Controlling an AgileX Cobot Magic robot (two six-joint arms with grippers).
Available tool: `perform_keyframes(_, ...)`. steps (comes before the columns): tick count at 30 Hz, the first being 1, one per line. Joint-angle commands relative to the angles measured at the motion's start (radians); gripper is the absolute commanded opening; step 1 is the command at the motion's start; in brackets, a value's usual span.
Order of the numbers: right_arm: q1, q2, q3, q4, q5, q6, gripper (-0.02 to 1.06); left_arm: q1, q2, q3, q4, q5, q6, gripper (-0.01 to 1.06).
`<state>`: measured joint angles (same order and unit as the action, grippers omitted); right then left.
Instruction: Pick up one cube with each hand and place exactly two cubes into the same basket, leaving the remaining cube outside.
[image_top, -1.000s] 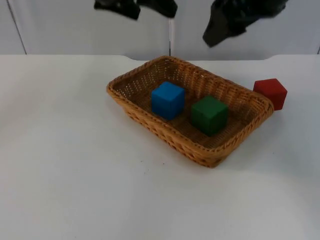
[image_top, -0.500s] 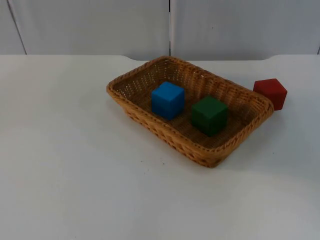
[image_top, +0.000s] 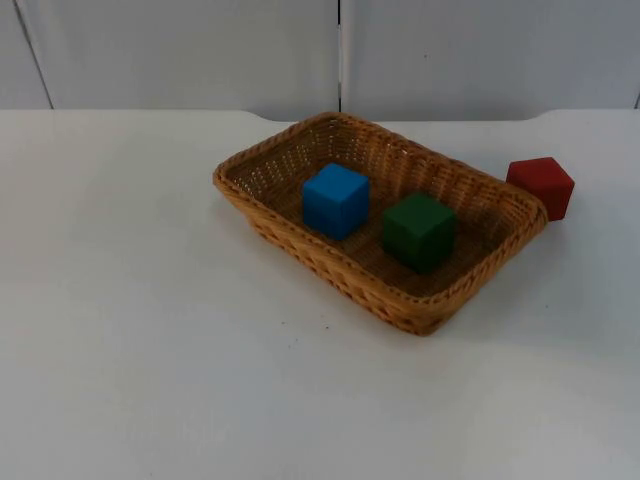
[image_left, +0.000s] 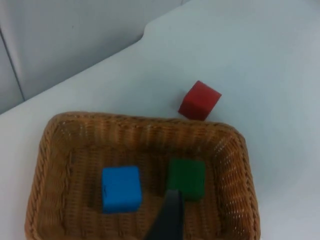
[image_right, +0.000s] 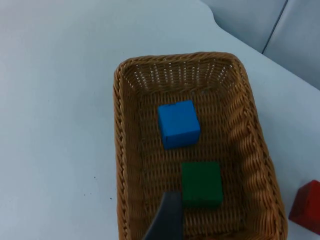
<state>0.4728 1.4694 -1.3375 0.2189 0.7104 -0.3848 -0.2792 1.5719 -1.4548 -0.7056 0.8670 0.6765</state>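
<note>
A brown wicker basket (image_top: 262, 196) lies at an angle on the white table, behind its middle. Inside it sit a blue cube (image_top: 335, 200) and, to its right, a green cube (image_top: 418, 230), a small gap between them. A red cube (image_top: 541, 186) stands on the table just outside the basket's right corner. My left gripper (image_left: 168, 223) hangs high over the table, looking down on the blue cube (image_left: 120, 188), green cube (image_left: 186, 178) and red cube (image_left: 199, 100). My right gripper (image_right: 167, 220) also hangs high above the table, well away from the green cube (image_right: 201, 183).
The grey partition wall (image_top: 200, 50) closes the table at the back. Bare white table (image_top: 150, 380) stretches to the left of the basket and in front of it.
Both arms, which hung at the upper edge of the top view a second ago, have drawn back out of it. Basket and cubes have not moved.
</note>
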Motion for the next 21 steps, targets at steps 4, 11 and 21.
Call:
perform_keyframes(4,-0.003,-0.06,0.068,0.02,-0.027,0.003,0.73,0.001,-0.079,0.085,0.045,-0.017,0.006,0.78)
perform_keyframes(11,-0.003,-0.127,0.162,0.024,-0.055,0.003,0.73,0.001,-0.177,0.183,0.067,-0.047,0.006,0.78)
perform_keyframes(21,-0.003,-0.275,0.296,0.024,-0.074,0.007,0.73,0.001,-0.357,0.368,0.067,-0.114,0.006,0.78)
